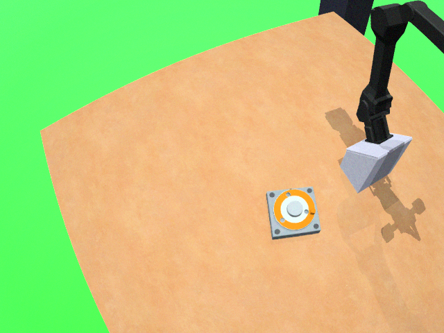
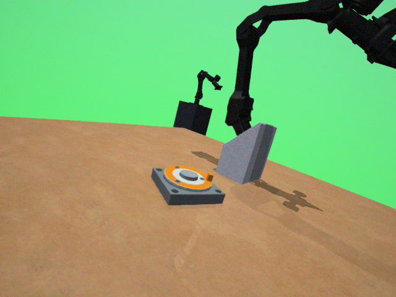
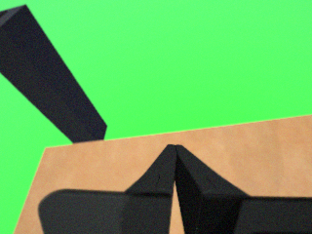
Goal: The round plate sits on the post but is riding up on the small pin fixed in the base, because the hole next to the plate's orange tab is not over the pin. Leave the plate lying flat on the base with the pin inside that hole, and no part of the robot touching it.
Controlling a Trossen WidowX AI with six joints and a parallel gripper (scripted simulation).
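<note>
The round plate, orange with a white inner ring, sits around the grey post on the square grey base. Its orange tab is on the right in the top and exterior views, with a small hole just inward of it. The plate's rim looks raised off the base in the exterior view. The pin cannot be made out. My gripper is shut and empty, well away from the plate, which is outside the wrist view.
My arm stands on a pale grey wedge-shaped block to the right of the base. A dark pedestal stands beyond the table's far corner, carrying another small black arm. My arm's shadow falls on the table.
</note>
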